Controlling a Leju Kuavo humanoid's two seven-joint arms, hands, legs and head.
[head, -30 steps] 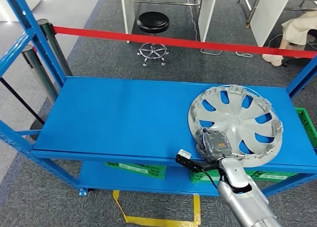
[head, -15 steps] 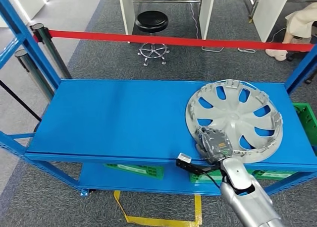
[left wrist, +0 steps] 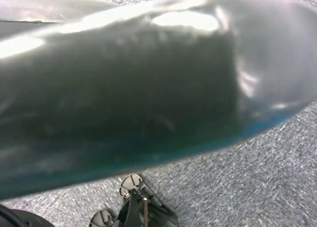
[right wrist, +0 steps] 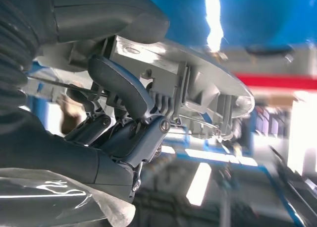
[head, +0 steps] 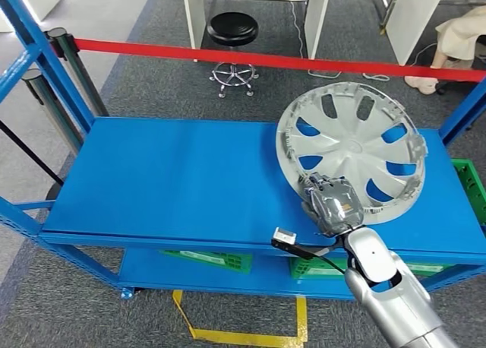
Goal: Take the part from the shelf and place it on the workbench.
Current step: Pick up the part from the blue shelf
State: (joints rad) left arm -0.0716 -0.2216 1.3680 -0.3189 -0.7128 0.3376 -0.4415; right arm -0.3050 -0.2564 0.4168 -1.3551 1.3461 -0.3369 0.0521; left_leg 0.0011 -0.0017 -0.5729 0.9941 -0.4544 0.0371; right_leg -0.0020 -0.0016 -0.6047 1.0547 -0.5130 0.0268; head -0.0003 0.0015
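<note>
Right now the right hand [head: 331, 209] is gripping the near rim of the silver hubcap [head: 351, 147], which is tilting up off the blue shelf [head: 171, 181] at mid-right of the frame, fanning away beyond the fingers [right wrist: 119, 88].

Hubcap [head: 351, 147] tilted – shelf's [head: 171, 181] right end

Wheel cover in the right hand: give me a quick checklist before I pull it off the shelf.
1. Right hand grips the wheel cover at its near rim: ok.
2. Fingers wrap the rim edge: ok.
3. Far edge raised off the blue shelf: ok; near edge clear: cannot tell.
4. Shelf post close to the cover's right side; clearance: cannot tell.
5. Left hand free: cannot tell.
6. Workbench located: cannot tell.
</note>
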